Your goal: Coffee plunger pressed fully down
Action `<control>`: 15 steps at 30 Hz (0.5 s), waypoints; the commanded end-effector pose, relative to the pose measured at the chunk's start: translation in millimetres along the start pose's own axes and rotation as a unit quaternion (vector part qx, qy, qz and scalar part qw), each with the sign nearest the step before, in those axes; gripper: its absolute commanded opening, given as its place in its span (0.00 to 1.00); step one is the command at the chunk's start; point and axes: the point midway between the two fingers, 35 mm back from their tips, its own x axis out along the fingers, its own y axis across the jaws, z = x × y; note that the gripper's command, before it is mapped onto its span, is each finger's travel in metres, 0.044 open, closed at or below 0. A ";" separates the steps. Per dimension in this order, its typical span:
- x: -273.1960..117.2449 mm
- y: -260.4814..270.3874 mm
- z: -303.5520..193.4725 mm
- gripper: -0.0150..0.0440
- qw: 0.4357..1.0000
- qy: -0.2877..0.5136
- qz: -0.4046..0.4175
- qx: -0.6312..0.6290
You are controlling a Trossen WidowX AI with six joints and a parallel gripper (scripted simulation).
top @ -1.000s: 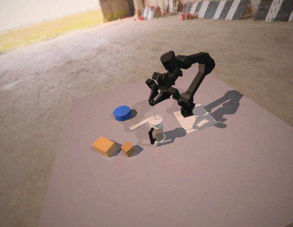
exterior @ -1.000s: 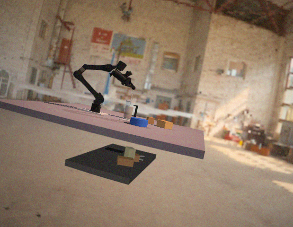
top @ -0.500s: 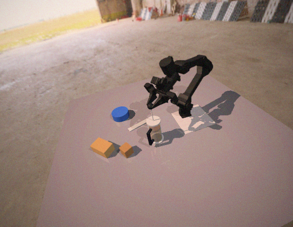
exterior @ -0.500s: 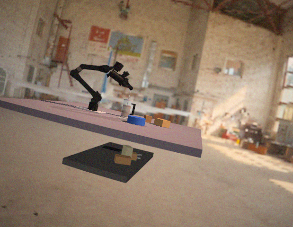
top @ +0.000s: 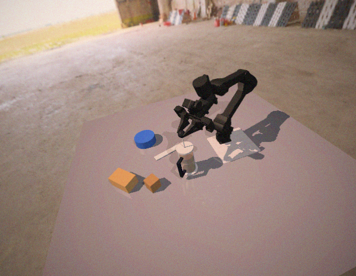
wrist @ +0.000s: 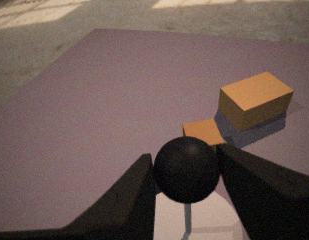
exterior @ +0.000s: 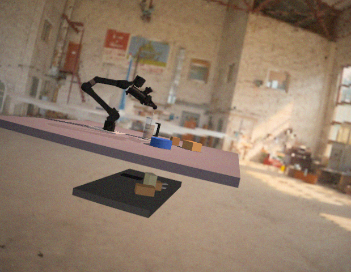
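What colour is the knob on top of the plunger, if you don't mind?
Black; the plunger knob shows best in the wrist view, between the jaws.

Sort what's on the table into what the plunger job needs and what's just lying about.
Needed:
- coffee press
- plunger knob, gripped by the end effector

Lying about:
- blue disc
- big orange block
- small orange block
- white strip

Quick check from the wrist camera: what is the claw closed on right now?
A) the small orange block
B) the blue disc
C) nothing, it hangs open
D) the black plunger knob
D: in the wrist view the claw has a dark finger on each side of the round black plunger knob, with the thin rod running down beneath it.
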 end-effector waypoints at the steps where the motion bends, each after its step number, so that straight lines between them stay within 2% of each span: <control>1: 13.2 -0.1 -33.2 0.47 0.999 0.045 -0.001 0.003; 15: 21.6 0.5 -37.1 0.47 0.999 0.045 -0.001 0.003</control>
